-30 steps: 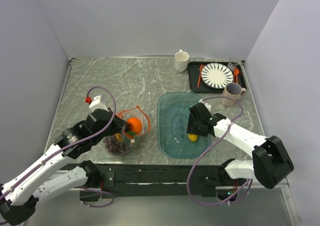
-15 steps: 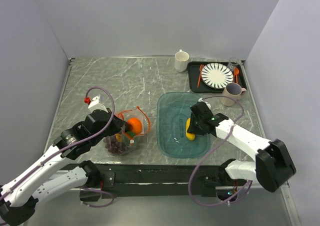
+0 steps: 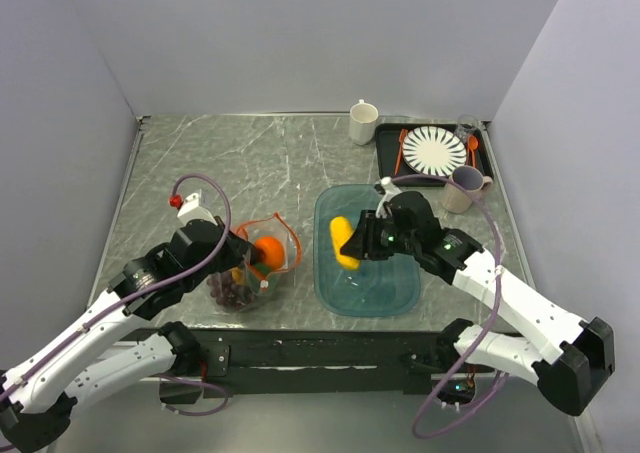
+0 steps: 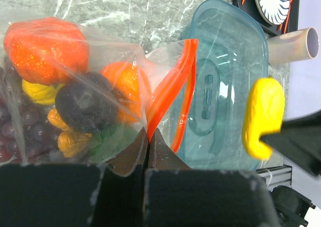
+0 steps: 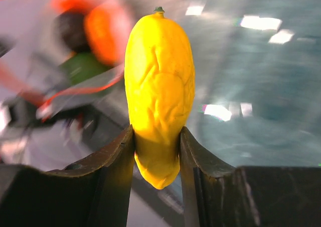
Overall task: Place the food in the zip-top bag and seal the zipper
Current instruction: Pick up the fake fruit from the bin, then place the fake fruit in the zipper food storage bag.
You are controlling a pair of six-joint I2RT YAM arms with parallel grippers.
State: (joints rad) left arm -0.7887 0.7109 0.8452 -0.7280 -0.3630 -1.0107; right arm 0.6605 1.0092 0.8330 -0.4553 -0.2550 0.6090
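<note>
The clear zip-top bag (image 3: 250, 268) lies at the front left, holding several toy fruits: an orange (image 4: 46, 49), a dark plum (image 4: 80, 105), purple grapes (image 3: 232, 291) and green and yellow pieces. My left gripper (image 4: 148, 132) is shut on the bag's orange-red zipper strip (image 4: 173, 81), holding the mouth open toward the right. My right gripper (image 5: 156, 137) is shut on a long yellow fruit (image 5: 159, 84), lifted above the left part of the teal tray (image 3: 395, 288); the fruit also shows in the top view (image 3: 343, 241) and left wrist view (image 4: 262, 117).
A white mug (image 3: 363, 122) stands at the back. A black tray (image 3: 385, 173) at the back right holds a striped plate (image 3: 434, 152) and orange cutlery (image 3: 400, 149). A beige mug (image 3: 464, 186) stands in front of it.
My right gripper has lifted the yellow fruit off the tray floor and carried it left, toward the bag's mouth. The left gripper has held still on the zipper strip.
</note>
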